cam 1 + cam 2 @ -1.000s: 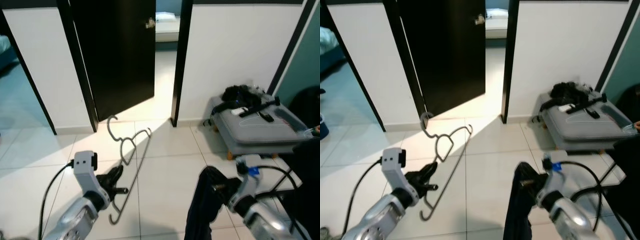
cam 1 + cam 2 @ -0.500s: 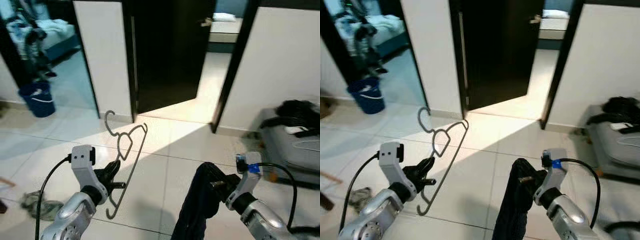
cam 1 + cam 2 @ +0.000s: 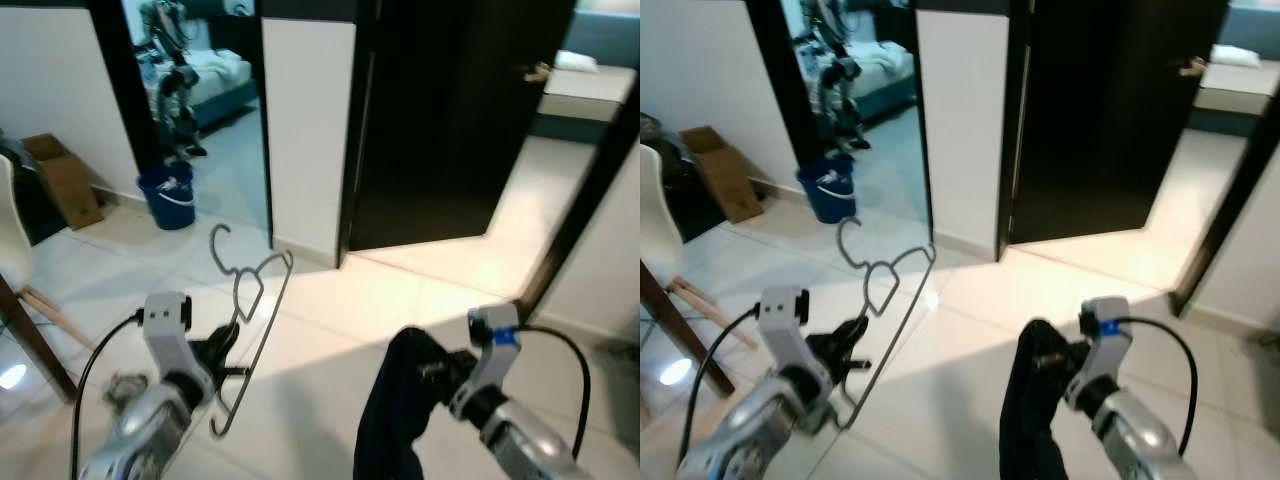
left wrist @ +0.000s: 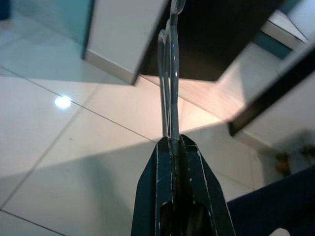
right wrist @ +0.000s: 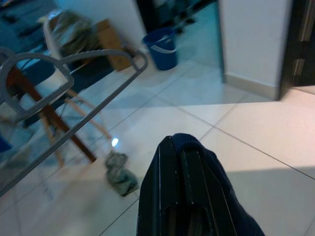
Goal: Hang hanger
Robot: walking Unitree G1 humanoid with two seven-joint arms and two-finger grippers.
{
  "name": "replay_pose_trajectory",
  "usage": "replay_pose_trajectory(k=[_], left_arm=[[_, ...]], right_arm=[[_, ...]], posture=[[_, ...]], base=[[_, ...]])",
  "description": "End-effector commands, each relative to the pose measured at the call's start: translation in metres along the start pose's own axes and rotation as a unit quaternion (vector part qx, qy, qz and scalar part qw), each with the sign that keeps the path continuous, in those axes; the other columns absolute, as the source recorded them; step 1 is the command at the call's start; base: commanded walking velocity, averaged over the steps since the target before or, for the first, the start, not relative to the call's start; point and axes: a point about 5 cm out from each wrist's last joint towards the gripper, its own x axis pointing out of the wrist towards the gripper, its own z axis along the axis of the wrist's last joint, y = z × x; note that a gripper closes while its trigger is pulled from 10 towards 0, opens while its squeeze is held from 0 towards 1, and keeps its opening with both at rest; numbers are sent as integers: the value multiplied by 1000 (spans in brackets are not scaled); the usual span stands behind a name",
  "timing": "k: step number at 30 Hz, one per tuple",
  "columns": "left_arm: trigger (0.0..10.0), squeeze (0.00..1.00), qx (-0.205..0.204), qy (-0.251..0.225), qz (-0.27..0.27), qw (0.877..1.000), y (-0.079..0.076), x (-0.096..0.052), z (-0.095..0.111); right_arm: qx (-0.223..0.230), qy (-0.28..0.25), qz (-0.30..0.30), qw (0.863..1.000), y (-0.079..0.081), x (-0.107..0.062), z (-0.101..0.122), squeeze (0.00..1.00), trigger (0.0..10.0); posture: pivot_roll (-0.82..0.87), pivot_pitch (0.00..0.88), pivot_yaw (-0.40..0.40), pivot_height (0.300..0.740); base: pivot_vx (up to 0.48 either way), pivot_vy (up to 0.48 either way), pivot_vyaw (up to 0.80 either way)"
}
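Left gripper (image 3: 222, 352) has its fingers clamped on the lower part of a grey wire hanger (image 3: 250, 320); the left wrist view shows the wire pinched right between the pads. The hanger stands up and away from the gripper, tilted, hook (image 3: 220, 243) at the top, clear of the floor.

Right gripper (image 3: 1052, 368) is closed on a dark navy garment (image 3: 1025, 420); cloth wraps over the fingers and the rest hangs down below the arm.

Handling, my read: the hanger is light, thin and stiff, but a round wire in a two-finger pinch can twist or swing. I'd keep the grip low as it is and leave the hook free for whatever rail it goes on. I see no rail or rod from here. The garment is soft and limp, so it will sway and could drag or snag.

Floor is glossy pale tile (image 3: 330, 330), a lamp reflection on it. Ahead is a white wall section (image 3: 305, 110) with a dark open door (image 3: 450, 110) beside it, and a lit room past that. On my left, an opening into a bluish room, with a blue bucket (image 3: 167, 195) at its threshold. Cardboard box (image 3: 65, 185) and a chair with wooden legs (image 3: 680, 300) at far left. A small crumpled rag (image 5: 120, 172) lies on the tile near the chair legs.
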Motion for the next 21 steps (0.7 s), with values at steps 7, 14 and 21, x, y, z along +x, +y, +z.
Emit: replay_pose_trajectory(k=[7, 14, 21], left_arm=[[10000, 0, 9, -8, 8, 1000, 4, 0, 3], [10000, 0, 11, -9, 8, 1000, 5, 1, 4], [10000, 0, 12, -11, 8, 1000, 5, 2, 4]], right_arm=[[-9, -14, 18, 1000, 6, 3, 5, 0, 10000], [-12, -17, 37, 999, 9, 5, 6, 0, 10000], [-12, -19, 44, 999, 10, 5, 6, 0, 10000]], posture=[[-8, 0, -27, 740], [-7, 0, -25, 740], [-8, 0, -25, 740]], base=[[479, 0, 756], [462, 0, 756], [455, 0, 756]])
